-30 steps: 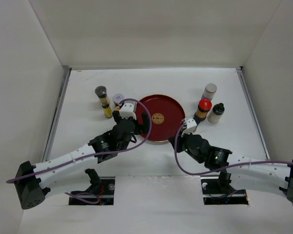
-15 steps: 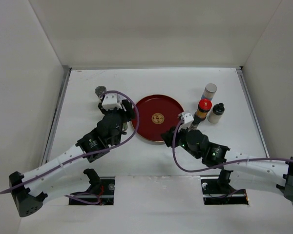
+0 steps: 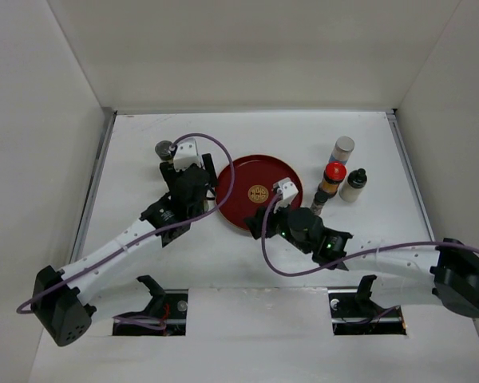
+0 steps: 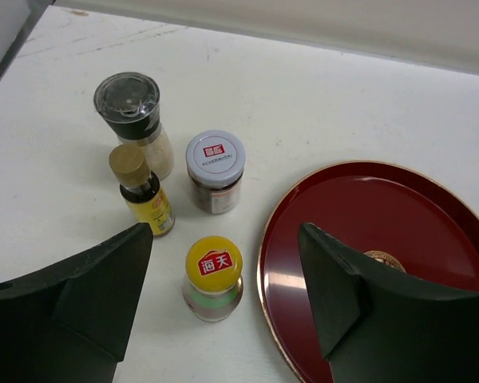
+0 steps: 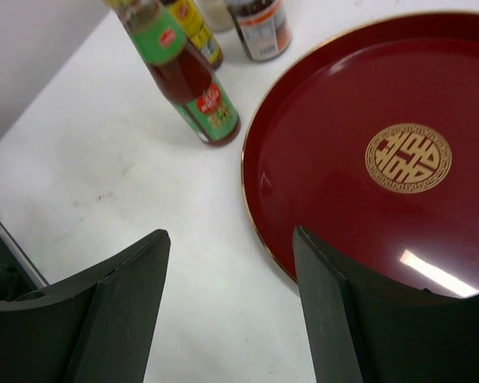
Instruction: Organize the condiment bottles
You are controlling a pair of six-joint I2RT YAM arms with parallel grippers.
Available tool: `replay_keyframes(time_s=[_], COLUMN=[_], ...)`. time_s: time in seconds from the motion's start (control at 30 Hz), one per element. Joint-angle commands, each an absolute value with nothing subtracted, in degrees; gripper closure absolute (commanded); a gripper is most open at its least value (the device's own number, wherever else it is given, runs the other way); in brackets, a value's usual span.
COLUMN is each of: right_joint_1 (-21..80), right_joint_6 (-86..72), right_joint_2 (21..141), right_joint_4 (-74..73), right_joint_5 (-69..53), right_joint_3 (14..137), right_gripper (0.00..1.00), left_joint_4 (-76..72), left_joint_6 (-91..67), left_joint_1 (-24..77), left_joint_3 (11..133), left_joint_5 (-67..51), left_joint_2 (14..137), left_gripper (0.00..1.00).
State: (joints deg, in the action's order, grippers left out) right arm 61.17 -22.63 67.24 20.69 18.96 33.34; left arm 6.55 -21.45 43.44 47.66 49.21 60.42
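— Where do the bottles stand?

— Four cluster between the tray (image 3: 247,171) and the table's (image 3: 303,132) left edge, toward the far side. The yellow-capped bottle (image 4: 213,275) is closest to the tray's rim, with the white-lidded jar (image 4: 215,171) behind it. The tan-capped bottle (image 4: 144,195) is nearer the left edge, and the grey-topped grinder (image 4: 132,112) stands farthest back. Four more stand upright between the tray and the right edge: a silver-capped bottle (image 3: 342,149), a red-capped bottle (image 3: 332,175), a black-capped bottle (image 3: 354,185) and a small dark-capped one nearer the tray.

— And the hands?

— The left gripper (image 4: 225,231) is spread wide. In its wrist view the yellow-capped bottle sits between the fingers, touching neither.

— The other one?

— The right gripper (image 5: 231,233) is spread wide too, holding nothing. It is at the tray's near rim, one finger over the table and one over the red lacquer.
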Motion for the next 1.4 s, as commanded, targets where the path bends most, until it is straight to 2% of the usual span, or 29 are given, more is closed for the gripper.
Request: replay_keyframes(time_s=[0.0, 0.3, 0.57, 0.8, 0.9, 1.0, 1.13, 1.37], right_joint_1=[60.86, 60.95, 60.95, 60.34, 60.16, 60.16, 59.90, 58.76], right_joint_6=[-22.24, -21.71, -21.80, -21.71, -21.80, -21.80, -21.80, -22.24], right_joint_2=[68.81, 71.45, 72.07, 72.07, 72.07, 72.07, 71.54, 69.44], right_joint_4=[26.89, 28.83, 28.83, 28.83, 28.83, 28.83, 28.83, 29.79], right_joint_5=[16.26, 14.77, 14.77, 14.77, 14.77, 14.94, 14.85, 15.03], right_joint_3=[32.61, 32.43, 32.34, 32.08, 31.99, 31.91, 31.73, 30.41], right_gripper=[0.31, 0.31, 0.31, 0.31, 0.31, 0.31, 0.31, 0.32], left_joint_4=[6.06, 5.19, 5.19, 4.40, 3.60, 3.95, 5.36, 5.10], left_joint_6=[-23.20, -24.35, -25.84, -26.28, -26.28, -26.10, -25.32, -21.80], left_joint_1=[41.09, 39.33, 39.07, 37.75, 37.40, 37.83, 39.06, 41.96], left_joint_3=[48.60, 47.55, 45.44, 44.65, 44.03, 44.56, 46.40, 53.34], left_joint_5=[44.83, 44.38, 45.70, 45.70, 45.70, 45.88, 47.37, 49.66], left_joint_2=[62.22, 65.83, 67.15, 68.20, 68.03, 67.94, 65.49, 61.17], left_gripper=[0.29, 0.37, 0.39, 0.51, 0.67, 0.78, 0.83, 0.83])
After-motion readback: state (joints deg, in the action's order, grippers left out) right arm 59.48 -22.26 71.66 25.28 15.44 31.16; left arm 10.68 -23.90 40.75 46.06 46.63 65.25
